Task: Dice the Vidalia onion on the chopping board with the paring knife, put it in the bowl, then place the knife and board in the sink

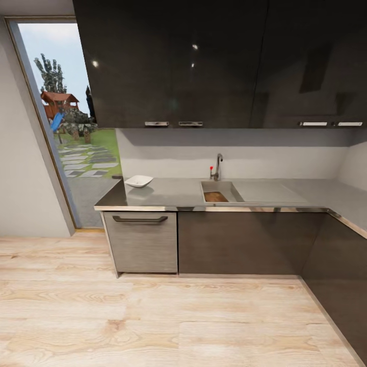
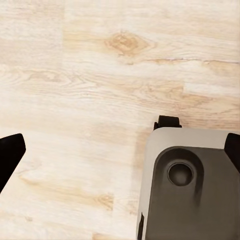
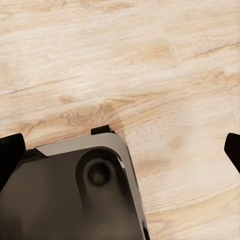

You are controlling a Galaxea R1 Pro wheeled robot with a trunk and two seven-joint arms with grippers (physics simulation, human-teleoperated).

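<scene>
Across the room, the sink (image 1: pixel 223 189) is set into the grey countertop (image 1: pixel 168 193), with its chrome tap (image 1: pixel 218 166) and red knob behind it. The dark brown chopping board (image 1: pixel 216 197) lies inside the basin. The white bowl (image 1: pixel 138 181) stands on the countertop left of the sink; its contents are too far off to make out. The onion, the diced onion and the paring knife are hidden from here. My left gripper (image 2: pixel 120 152) and right gripper (image 3: pixel 121 150) hang open over the wooden floor, holding nothing, black fingertips (image 2: pixel 10 155) spread wide.
Dark base cabinets (image 1: pixel 244 242) and a drawer unit (image 1: pixel 142 239) stand under the counter, with wall cupboards (image 1: pixel 214 61) above. The counter turns a corner at the right. A glass door (image 1: pixel 71 127) is at the left. My grey base (image 2: pixel 192 185) shows below both grippers.
</scene>
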